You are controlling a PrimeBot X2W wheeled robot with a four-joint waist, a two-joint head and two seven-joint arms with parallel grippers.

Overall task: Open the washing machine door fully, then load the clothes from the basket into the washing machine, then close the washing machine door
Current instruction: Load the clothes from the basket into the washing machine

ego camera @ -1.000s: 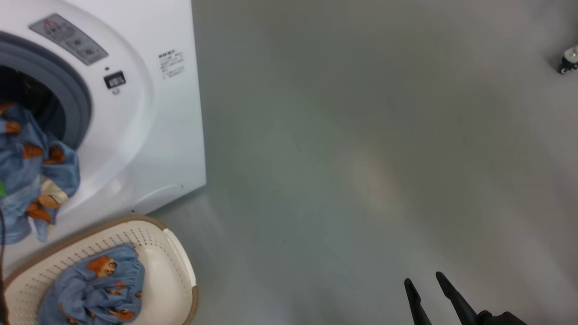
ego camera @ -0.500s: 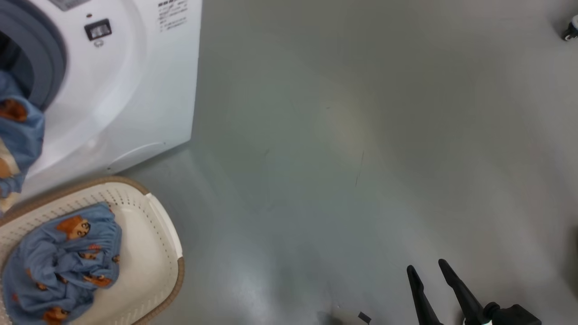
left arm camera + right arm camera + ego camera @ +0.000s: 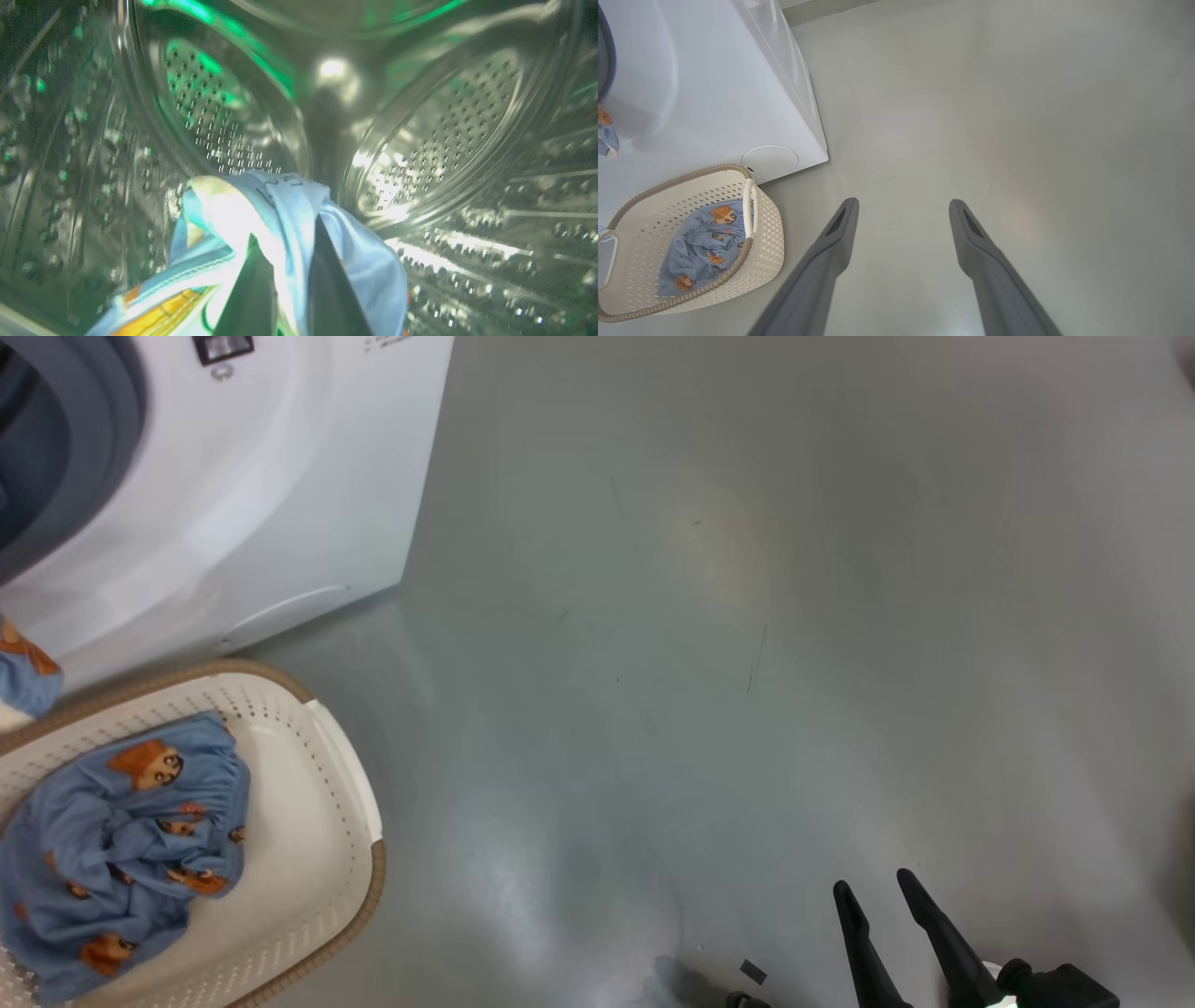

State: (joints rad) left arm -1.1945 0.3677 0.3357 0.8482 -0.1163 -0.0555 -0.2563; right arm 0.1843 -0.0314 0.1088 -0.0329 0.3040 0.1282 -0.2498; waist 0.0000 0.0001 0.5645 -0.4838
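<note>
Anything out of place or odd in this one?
One thing: a tail of blue printed cloth hangs outside, down the washing machine front below the opening, though it should be inside; the left gripper pinches cloth inside the drum. A small dark scrap lies on the floor near the right gripper.

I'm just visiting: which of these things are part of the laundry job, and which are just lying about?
Part of the job: washing machine; basket; clothes in it; garment clamped in the left gripper, inside the drum.
Just lying about: small dark scrap on the floor. The open right gripper holds nothing.
</note>
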